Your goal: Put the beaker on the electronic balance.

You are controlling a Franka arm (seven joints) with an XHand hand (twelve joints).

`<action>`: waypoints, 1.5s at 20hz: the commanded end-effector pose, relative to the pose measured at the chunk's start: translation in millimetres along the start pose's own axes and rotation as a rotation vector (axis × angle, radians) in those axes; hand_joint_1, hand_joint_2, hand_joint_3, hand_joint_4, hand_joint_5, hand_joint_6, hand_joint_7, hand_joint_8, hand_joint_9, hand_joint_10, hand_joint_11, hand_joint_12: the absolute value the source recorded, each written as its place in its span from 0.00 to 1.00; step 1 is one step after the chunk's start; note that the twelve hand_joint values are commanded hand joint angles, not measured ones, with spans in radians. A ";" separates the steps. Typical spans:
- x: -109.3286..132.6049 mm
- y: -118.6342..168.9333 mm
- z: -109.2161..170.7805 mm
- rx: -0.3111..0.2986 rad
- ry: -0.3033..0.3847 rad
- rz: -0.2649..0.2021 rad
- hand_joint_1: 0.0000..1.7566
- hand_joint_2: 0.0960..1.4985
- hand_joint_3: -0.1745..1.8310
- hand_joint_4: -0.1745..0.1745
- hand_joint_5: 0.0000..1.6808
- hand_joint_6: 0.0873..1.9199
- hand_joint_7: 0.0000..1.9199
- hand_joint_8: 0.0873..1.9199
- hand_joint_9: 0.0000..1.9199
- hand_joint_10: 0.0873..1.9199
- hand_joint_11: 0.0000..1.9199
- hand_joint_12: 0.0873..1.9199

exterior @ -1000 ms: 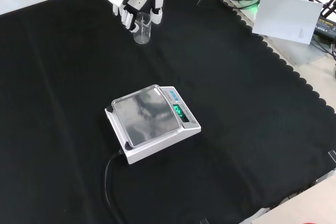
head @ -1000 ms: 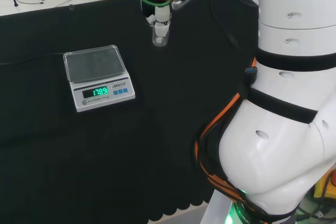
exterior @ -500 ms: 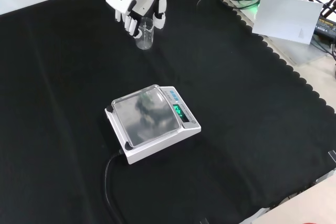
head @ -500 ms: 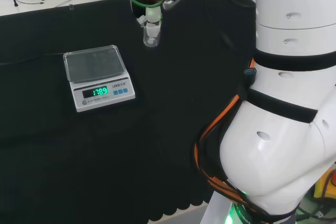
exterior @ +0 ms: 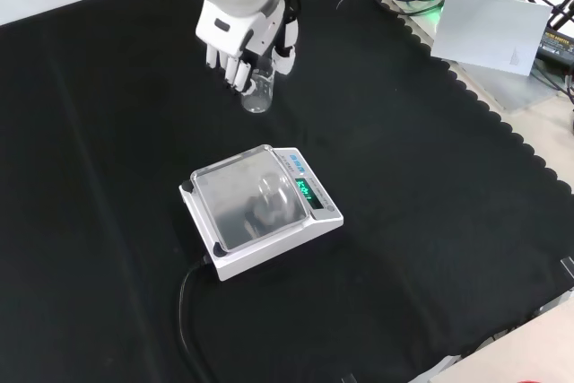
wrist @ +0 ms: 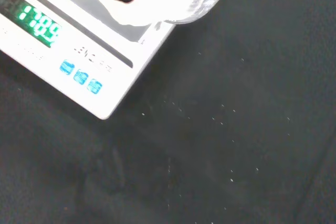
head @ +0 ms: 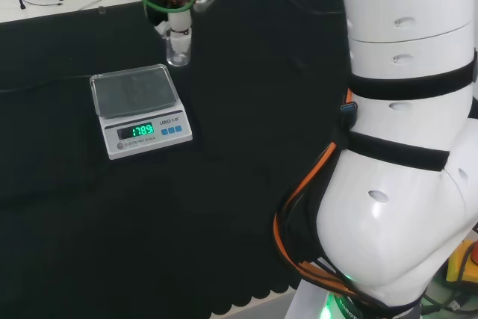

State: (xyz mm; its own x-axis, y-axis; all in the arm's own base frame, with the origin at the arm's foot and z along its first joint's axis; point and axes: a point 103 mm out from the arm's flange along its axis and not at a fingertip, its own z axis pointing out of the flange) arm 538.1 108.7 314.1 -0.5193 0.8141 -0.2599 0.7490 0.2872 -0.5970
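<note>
Hand (exterior: 240,38) carried beaker (exterior: 256,94) nearer balance (exterior: 260,211); apparently airborne.

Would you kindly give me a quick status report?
Hand shut on beaker. Beaker in the air, short of the balance. Pan bare, nothing in the way.

Count on black cloth (exterior: 430,186): one beaker (exterior: 256,95), clear; one electronic balance (exterior: 260,210), white, with one lit green display (head: 137,131) and three blue buttons (wrist: 79,76); one black cable (exterior: 186,304)
</note>
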 end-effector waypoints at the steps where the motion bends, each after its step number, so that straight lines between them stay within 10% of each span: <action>1: 35.2 27.3 -14.1 0.005 -0.023 -0.068 0.70 0.78 0.09 0.00 0.48 0.63 0.45 0.63 0.53 0.53 0.41 0.60; 30: 32.9 129.1 -1.9 0.049 -0.003 -0.184 0.70 0.77 0.09 0.00 0.49 0.62 0.45 0.62 0.53 0.53 0.42 0.60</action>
State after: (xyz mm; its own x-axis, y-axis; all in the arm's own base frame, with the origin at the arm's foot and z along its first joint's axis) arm 619.9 170.6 240.0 -0.6291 0.7607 -0.1599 0.6509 0.4031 -0.6433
